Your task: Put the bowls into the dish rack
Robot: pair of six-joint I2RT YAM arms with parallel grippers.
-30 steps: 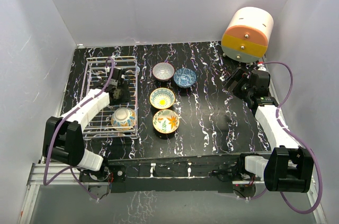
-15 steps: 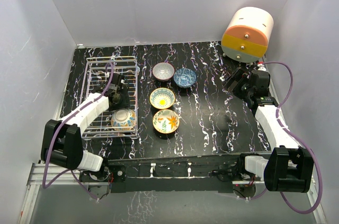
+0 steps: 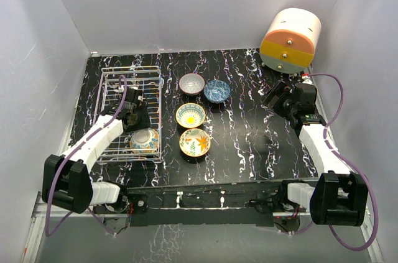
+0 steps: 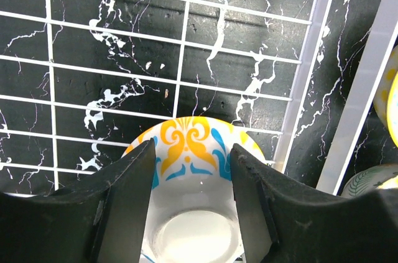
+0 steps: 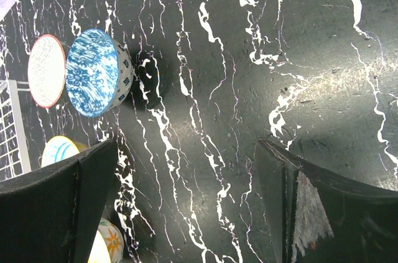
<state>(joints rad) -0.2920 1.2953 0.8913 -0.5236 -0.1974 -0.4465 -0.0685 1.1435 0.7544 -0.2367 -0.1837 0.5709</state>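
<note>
**Left arm backs away from the bowl in the rack**

Over the last second the left gripper (image 3: 132, 112) has drawn back toward its base along the dish rack (image 3: 134, 70), and its elbow has swung down and to the left. The patterned bowl (image 3: 144, 140) has stayed at the near end of the rack. The right gripper (image 3: 277, 98) has not moved. This looks like a finished placement: one bowl is loaded and the arm is clearing out.

Four bowls are left in a cluster on the table (image 3: 249, 120), just right of the rack:
- the grey bowl (image 3: 191, 83)
- the blue bowl (image 3: 217, 91)
- the yellow-rimmed bowl (image 3: 190, 115)
- the floral bowl (image 3: 194, 142)

The left wrist view adds what the top view cannot show. The left fingers (image 4: 124, 201) are spread. The racked bowl lies on the wire with its pale foot toward the camera and its orange and blue outside showing. It sits between the fingers in that view, and the fingers' edges hide whether they touch it. From above, the gripper looks slightly clear of the bowl.

The right wrist view shows spread fingers (image 5: 56, 207) over bare table. The blue and grey bowls sit well off to one side. From above, that gripper's opening is hard to read. Only the top view shows the drum (image 3: 291, 39) in the far corner.
</note>
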